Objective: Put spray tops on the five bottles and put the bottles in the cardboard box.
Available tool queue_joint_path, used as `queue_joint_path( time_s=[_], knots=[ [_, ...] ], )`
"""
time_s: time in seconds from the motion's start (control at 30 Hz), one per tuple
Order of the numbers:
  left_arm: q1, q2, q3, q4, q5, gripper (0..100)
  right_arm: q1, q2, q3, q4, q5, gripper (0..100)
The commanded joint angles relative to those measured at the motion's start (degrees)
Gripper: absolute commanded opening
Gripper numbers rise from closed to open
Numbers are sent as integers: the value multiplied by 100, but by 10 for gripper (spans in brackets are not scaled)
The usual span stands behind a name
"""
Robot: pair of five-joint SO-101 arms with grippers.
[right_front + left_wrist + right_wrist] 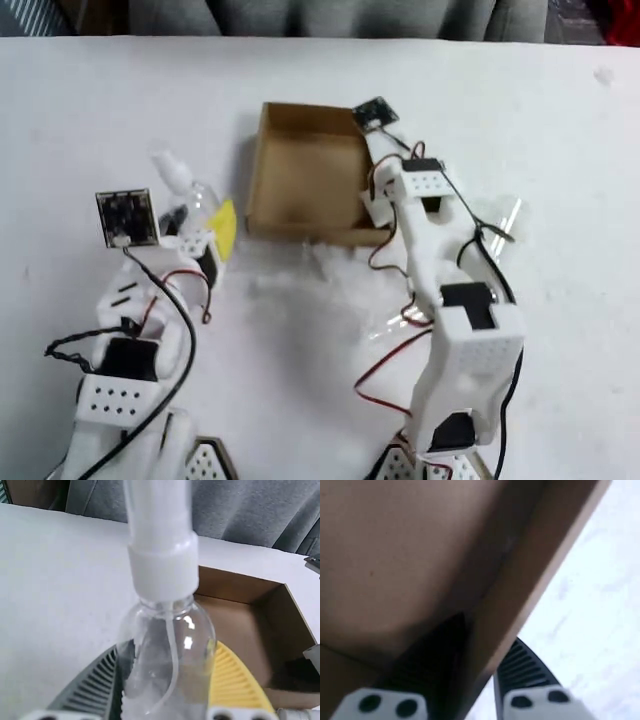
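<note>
Tool (pixel 167 685) gripping capped bottle (pixel 162 570), box (pixel 240 592) beyond

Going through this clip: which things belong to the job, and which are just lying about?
Job:
- bottle with spray top, held in the left gripper
- cardboard box, its wall clamped by the right gripper

Lying about:
- table
- grey cloth behind the table

The table (pixel 100 100) is viewed from overhead by the fixed high camera, which is tilted toward the far edge, with both arm bases kept at the near edge. From the left wrist, the bottle (pixel 167 645) is seen at very close range, with the cardboard box (pixel 240 630) farther off behind it. From the right wrist, one wall of that box is seen closer still, so the box is shared by all three views.
</note>
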Motion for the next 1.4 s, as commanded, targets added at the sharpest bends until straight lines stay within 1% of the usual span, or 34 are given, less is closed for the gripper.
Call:
queue_joint_path(
  time_s=[0.0, 0.13, 0.23, 0.3, 0.4, 0.47, 0.53, 0.67, 0.73, 0.8, 0.87, 0.93, 1.13, 1.23, 1.37],
  knots=[
    [-40, 40, -88, -193, -62, 20, -233, -831, 624, -312, 246, 17],
    [-31, 40, -105, -193, -62, 20, -435, -1244, 1134, -444, 519, 17],
    [-31, 40, -114, -229, -62, 20, -462, -1297, 1134, -444, 440, 28],
    [-31, 66, -88, -510, -35, 20, -462, -1288, 1134, -453, 237, 77],
    [-40, 66, -35, -923, -18, 20, -444, -1341, 1134, -418, -132, 199],
    [-13, 66, 0, -1266, -9, 20, -435, -1349, 1125, -400, -193, 266],
    [-4, 66, 0, -1521, -9, 20, -435, -1429, 1073, -321, -158, 287],
    [22, 75, -35, -1978, 0, 20, -426, -1754, 976, 119, -255, 232],
    [40, 75, -44, -2259, 0, 20, -418, -1903, 976, 215, -554, 183],
    [145, 127, -97, -2374, -44, 20, -356, -1974, 976, 224, -747, 126],
    [251, 435, -369, -2321, -53, 20, -259, -2000, 958, 207, -897, 65],
    [286, 1051, -826, -2330, -53, 20, -180, -2018, 949, 207, -967, 15],
    [295, 3582, -2479, -2444, -62, 20, -110, -2026, 941, 163, -1160, 29],
    [295, 4716, -2945, -3103, -62, 20, -110, -2000, 985, -66, -1160, 29],
    [365, 5921, -3279, -4105, -62, 20, -110, -2000, 985, -110, -1160, 29]
  ],
)
